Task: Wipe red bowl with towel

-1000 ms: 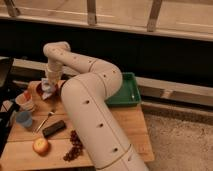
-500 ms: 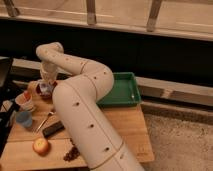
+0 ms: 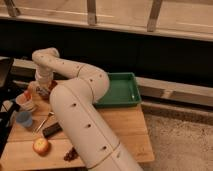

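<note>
While the arm (image 3: 80, 110) reaches over the wooden table (image 3: 125, 130), the gripper (image 3: 44, 89) hangs just left of the green tray (image 3: 122, 90), jaws shut.
Pale cloth, probably the towel (image 3: 42, 91), sits at the gripper; the red bowl (image 3: 52, 86) lies just beside it, suiting a wiping pass.

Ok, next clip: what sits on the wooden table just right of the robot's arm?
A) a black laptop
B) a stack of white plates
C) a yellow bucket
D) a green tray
D: the green tray lies on the wooden table to the right of the arm, while the gripper is down at the table's far-left end, near a reddish object.
</note>
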